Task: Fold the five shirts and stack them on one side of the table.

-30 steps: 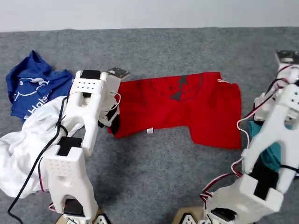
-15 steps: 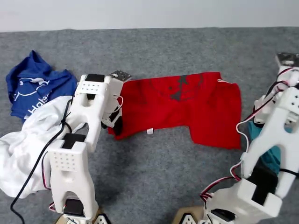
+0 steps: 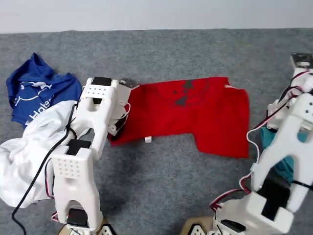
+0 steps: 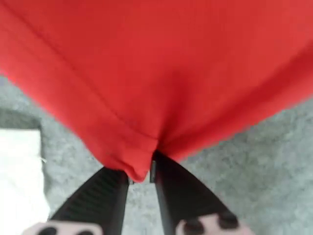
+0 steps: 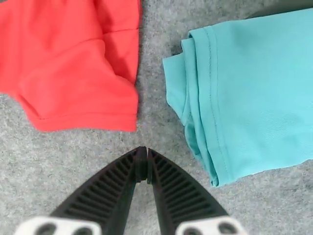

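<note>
Clamped on a bunched fold at the edge of the red shirt [image 4: 171,73], the black fingers [image 4: 110,196] of the left gripper [image 4: 141,172], with the cloth drawn up from the pinch and apparently raised a little off the grey table [image 3: 161,191]. Pressed tip to tip on nothing, the right gripper [image 5: 142,155], hovering over bare table in the gap between the red shirt's far corner and a folded turquoise shirt [image 5: 244,93] near it. Judged as the step in hand: tugging the red shirt's left end to straighten it. To do it well, hold the pinch firm, stay low, draw straight away from the opposite end rather than lifting high, and let the edge go once it lies flat. Better done with 2 grippers: open the right one and bring it onto the far corner, pinning or lifting there to stop the whole shirt sliding. Steer clear of the white shirt [image 3: 24,156] and blue shirt [image 3: 34,90] heaped beside the left arm. Farther out, spread across mid-table between the 2 arms, the rest of the red shirt; 4 shirts in sight of the 5. As for writing: a dark graphic [image 3: 185,93] on the red chest, too small to make out; a small white tag [image 3: 147,139] at the lower hem, nothing legible on it; white lettering on the blue shirt, left unread
</note>
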Tool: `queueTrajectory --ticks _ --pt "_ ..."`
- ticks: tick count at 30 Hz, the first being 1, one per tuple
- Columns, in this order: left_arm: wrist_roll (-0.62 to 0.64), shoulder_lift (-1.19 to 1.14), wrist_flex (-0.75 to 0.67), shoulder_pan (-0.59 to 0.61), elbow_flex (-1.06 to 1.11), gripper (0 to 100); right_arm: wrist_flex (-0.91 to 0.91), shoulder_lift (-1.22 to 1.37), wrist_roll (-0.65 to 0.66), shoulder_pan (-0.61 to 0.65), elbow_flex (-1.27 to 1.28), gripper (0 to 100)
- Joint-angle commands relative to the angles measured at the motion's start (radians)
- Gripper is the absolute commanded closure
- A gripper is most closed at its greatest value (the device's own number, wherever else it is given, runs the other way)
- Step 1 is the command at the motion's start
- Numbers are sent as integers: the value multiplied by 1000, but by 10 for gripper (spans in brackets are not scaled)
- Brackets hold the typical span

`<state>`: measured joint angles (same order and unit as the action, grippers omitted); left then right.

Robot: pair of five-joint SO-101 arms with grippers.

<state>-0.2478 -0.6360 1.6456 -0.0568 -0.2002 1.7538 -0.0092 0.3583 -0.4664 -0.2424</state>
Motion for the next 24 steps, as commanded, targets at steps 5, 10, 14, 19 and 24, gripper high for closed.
queueTrajectory --ticks 5,10,14,19,24 --pt "-80 28 109 58 16 998 39 -99 11 -13 -5 989" --pt "-163 100 109 157 130 998 39 -119 11 -13 -5 990" --pt "-176 141 107 207 166 998 39 -117 12 -13 -3 990" --pt "-176 157 107 192 162 945 39 -114 12 -7 -3 990" --pt "-172 157 106 176 160 852 39 -113 12 -7 -3 990"
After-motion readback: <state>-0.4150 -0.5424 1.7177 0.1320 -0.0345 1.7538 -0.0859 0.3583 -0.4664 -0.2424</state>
